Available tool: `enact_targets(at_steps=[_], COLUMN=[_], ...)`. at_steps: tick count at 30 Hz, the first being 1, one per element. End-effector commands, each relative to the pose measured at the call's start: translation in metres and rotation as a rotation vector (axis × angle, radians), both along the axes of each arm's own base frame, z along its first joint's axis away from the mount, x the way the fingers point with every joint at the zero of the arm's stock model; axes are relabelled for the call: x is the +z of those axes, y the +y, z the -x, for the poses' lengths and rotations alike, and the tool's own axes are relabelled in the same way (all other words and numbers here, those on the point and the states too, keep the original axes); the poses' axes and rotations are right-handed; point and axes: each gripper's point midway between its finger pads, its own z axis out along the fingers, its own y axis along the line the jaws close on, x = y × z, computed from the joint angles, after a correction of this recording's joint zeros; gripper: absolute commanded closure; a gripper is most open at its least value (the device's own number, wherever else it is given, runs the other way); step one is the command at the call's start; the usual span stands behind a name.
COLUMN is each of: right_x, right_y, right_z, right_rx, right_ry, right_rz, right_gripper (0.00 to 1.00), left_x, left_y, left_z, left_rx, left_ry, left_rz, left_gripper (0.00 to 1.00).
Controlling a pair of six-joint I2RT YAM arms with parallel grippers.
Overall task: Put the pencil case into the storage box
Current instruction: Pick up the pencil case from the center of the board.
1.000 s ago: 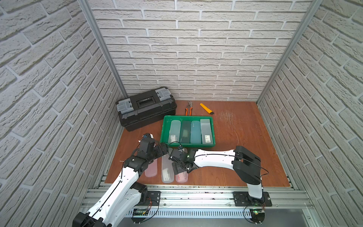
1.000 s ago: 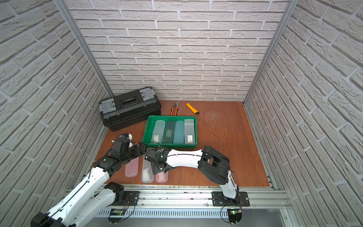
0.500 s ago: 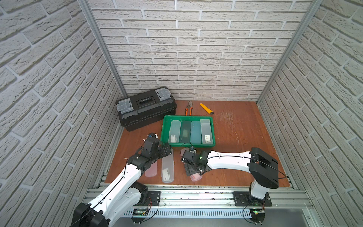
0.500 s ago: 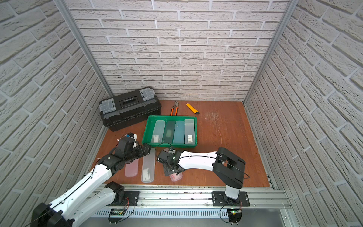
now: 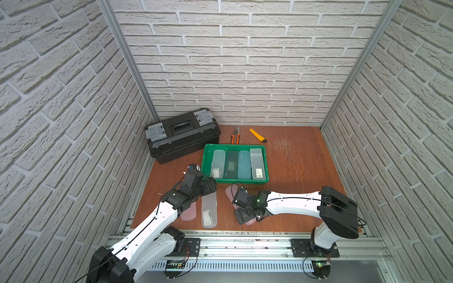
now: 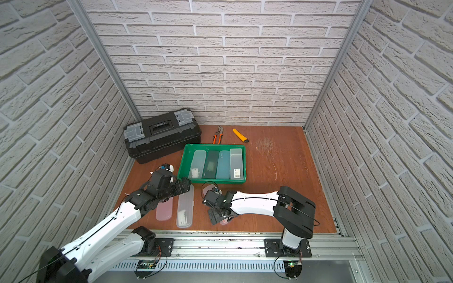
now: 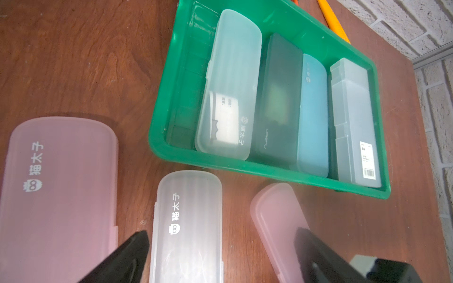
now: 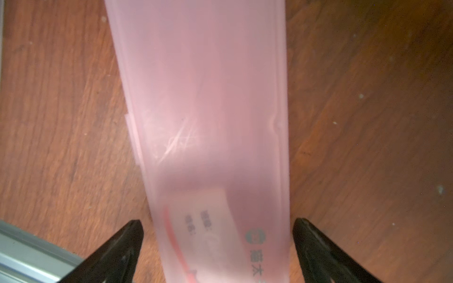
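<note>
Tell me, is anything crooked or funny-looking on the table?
Yes. The pink pencil case between the right fingers lies slanted on the table, while the other pink case and the frosted case lie straight, side by side. Pale scratches also mark the table near the back.

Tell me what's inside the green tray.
The green plastic tray holds four pencil cases side by side: frosted clear case, dark translucent case, teal case, clear boxy case with barcode label. They cover most of its floor; their contents are unclear.

Four pencil cases (image 5: 244,164) in storage box (image 5: 245,181), three before it on table (image 5: 294,196), toolbox (image 5: 182,136) behind-left
</note>
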Motion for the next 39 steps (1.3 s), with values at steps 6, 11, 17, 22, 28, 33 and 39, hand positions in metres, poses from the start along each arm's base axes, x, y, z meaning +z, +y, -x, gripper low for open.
enact_targets(at_steps=[6, 11, 17, 22, 28, 33, 39], right_x=[-0.025, -0.030, -0.022, -0.013, 0.006, 0.023, 0.047], right_y=[-0.007, -0.017, -0.031, -0.038, -0.035, -0.035, -0.026], right_z=[0.006, 0.007, 0.011, 0.017, 0.025, 0.028, 0.034], right_rx=[0.063, 0.088, 0.127, 0.175, 0.236, 0.242, 0.301], right_ry=[0.007, -0.009, -0.035, -0.047, -0.078, -0.110, -0.135], right_rz=[0.075, 0.122, 0.148, 0.156, 0.090, 0.030, -0.037], right_gripper=[0.06, 0.15, 0.26, 0.30, 0.38, 0.42, 0.46], left_x=[0.013, 0.024, 0.042, 0.053, 0.068, 0.069, 0.093], left_y=[0.005, 0.001, -0.001, -0.002, 0.003, 0.007, 0.006], left_z=[0.000, -0.001, -0.001, 0.000, 0.003, 0.008, 0.009], left_rx=[0.026, 0.010, 0.003, 0.006, 0.018, 0.021, 0.003], left_ry=[-0.042, -0.063, -0.111, -0.147, -0.197, -0.206, -0.295], left_rz=[-0.001, -0.037, -0.066, -0.055, -0.061, -0.056, -0.016], left_gripper=[0.02, 0.01, 0.02, 0.02, 0.01, 0.02, 0.01])
